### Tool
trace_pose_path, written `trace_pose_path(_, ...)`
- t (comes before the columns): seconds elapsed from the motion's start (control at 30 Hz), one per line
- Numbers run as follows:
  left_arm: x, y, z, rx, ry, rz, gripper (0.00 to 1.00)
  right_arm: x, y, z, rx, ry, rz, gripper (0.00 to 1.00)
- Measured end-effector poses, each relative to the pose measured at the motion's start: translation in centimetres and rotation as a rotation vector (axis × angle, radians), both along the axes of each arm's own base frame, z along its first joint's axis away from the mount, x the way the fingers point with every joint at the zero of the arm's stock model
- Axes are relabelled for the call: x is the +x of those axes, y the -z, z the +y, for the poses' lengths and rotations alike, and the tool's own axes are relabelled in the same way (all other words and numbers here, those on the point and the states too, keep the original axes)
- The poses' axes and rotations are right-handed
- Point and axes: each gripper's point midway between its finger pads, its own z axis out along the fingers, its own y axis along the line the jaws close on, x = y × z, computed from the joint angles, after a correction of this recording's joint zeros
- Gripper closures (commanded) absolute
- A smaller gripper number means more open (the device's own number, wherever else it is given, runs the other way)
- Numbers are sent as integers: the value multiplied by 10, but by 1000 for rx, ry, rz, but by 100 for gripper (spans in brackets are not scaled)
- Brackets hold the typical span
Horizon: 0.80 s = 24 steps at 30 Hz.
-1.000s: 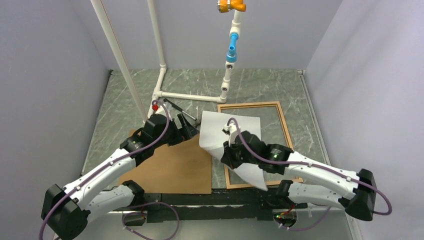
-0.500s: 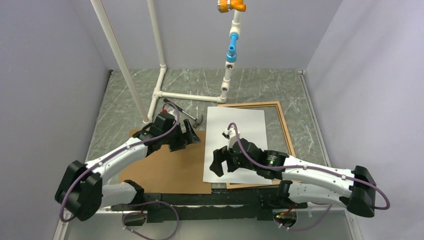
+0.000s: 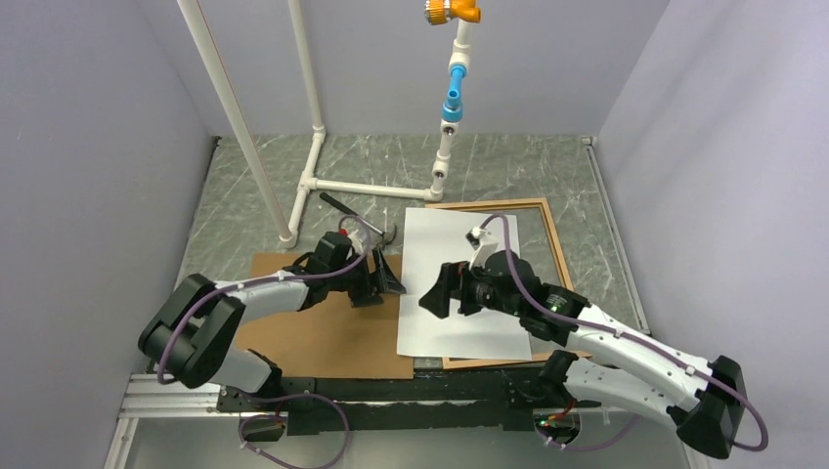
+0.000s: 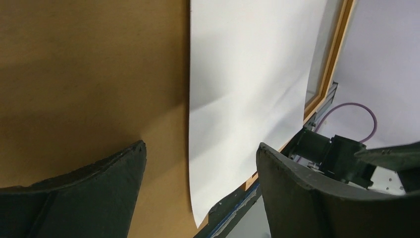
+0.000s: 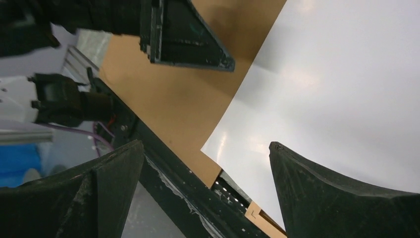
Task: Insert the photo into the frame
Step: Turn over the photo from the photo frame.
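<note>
The photo [image 3: 442, 244] lies flat with its plain white reverse up, its picture side hidden. It covers the left part of the orange-brown frame [image 3: 556, 240] and its left edge overlaps the brown backing board [image 3: 323, 332]. My left gripper [image 3: 389, 278] is open over the board, just left of the photo's edge [image 4: 247, 74]. Nothing sits between its fingers [image 4: 99, 191]. My right gripper [image 3: 442, 293] hovers open above the photo's lower left part [image 5: 337, 89], holding nothing. The frame's near corner [image 5: 257, 214] peeks out beneath the sheet.
A white pipe stand [image 3: 318, 147] and a blue-and-orange fitting [image 3: 453, 93] rise at the back. A black tool [image 3: 357, 217] lies just beyond the board. The black mounting rail [image 3: 391, 391] runs along the near edge. Grey walls close both sides.
My right gripper opened and let go of the photo, which dropped flat across the frame's left side. It then rose and shifted back. My left gripper moved right toward the photo's edge.
</note>
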Motion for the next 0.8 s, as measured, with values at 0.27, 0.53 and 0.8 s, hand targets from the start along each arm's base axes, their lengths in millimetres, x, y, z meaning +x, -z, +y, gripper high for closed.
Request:
trace_pose_path(0.27,2,6,-34,-110,84,-30,24,12,-8,-19,118,47,77,1)
trace_pose_path(0.53,7,2,-53,-198,106,-67,43,8,-13,-21,145,29,86,1)
trace_pose_path(0.8,8,-13,-59,-271,118,-115,65,9,-13,-24,149,40,87,1)
